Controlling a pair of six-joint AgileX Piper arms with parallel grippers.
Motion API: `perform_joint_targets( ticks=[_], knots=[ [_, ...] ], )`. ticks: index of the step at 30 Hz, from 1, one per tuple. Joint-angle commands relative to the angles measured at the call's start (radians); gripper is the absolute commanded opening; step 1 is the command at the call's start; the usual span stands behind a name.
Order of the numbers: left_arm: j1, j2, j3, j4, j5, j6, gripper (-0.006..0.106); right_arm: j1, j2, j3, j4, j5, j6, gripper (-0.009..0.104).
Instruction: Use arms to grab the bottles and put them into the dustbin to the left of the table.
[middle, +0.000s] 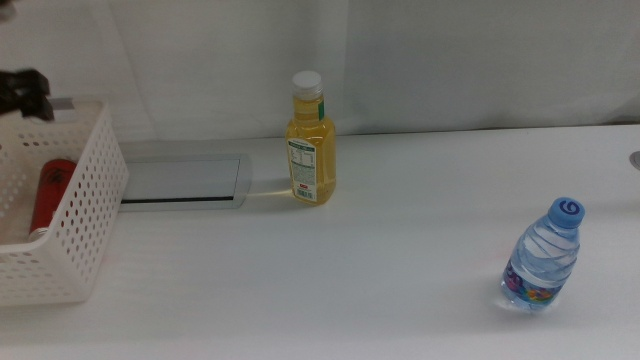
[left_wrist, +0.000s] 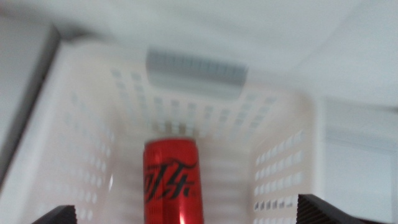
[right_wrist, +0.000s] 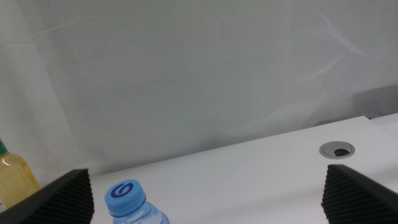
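The left gripper (left_wrist: 186, 214) hangs over the white dustbin (middle: 95, 200), jaws spread wide and empty; its wrist picture is blurred. A red can (left_wrist: 171, 180) lies inside, partly hidden by the wall. The right gripper (right_wrist: 211, 199), also spread wide, faces the water bottle (middle: 541, 256). The yellow bottle (middle: 311, 140) stands mid-table.

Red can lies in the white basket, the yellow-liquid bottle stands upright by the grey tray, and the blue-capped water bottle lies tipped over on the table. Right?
Not quite: the water bottle stands upright, as the middle view shows. The rest holds.
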Motion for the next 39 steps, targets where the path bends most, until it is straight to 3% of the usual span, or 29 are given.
perform_joint_targets(
  ticks=[1, 7, 8, 11, 14, 20, 25, 31, 34, 39],
  knots=[
    [0.001, -0.063, -0.009, -0.022, -0.016, 0.015, 0.093, -0.004, -0.002, 0.007, -0.006, -0.011, -0.005, 0.103],
    [0.001, -0.225, -0.007, -0.228, -0.008, 0.203, 0.093, -0.004, -0.002, 0.007, -0.006, -0.011, -0.005, 0.103],
    [0.001, -0.278, -0.005, -0.302, 0.005, 0.231, 0.093, -0.004, -0.002, 0.007, -0.006, -0.011, -0.005, 0.103],
    [-0.022, -0.357, 0.02, -0.371, -0.004, 0.295, 0.093, -0.004, -0.002, 0.007, -0.006, -0.011, -0.005, 0.103],
    [-0.096, -0.446, 0.101, -0.377, -0.053, 0.318, 0.093, -0.004, -0.002, 0.007, -0.006, -0.011, -0.005, 0.103],
    [-0.424, -0.618, 0.368, -0.371, -0.257, 0.388, 0.093, -0.004, -0.002, 0.007, -0.006, -0.011, -0.005, 0.103],
    [-0.606, -0.703, 0.542, -0.371, -0.372, 0.47, 0.093, -0.004, -0.002, 0.007, -0.006, -0.011, -0.005, 0.103],
    [-0.688, -0.755, 0.863, -0.383, -0.705, 0.494, 0.093, -0.004, -0.002, 0.007, -0.006, -0.011, -0.005, 0.103],
    [-0.711, -0.76, 1.083, -0.38, -1.054, 0.364, 0.093, -0.004, -0.002, 0.007, -0.006, -0.011, -0.005, 0.103],
    [-0.711, -0.758, 1.258, -0.362, -1.278, 0.244, 0.093, -0.004, -0.002, 0.007, -0.006, -0.011, -0.005, 0.103]
  ],
)
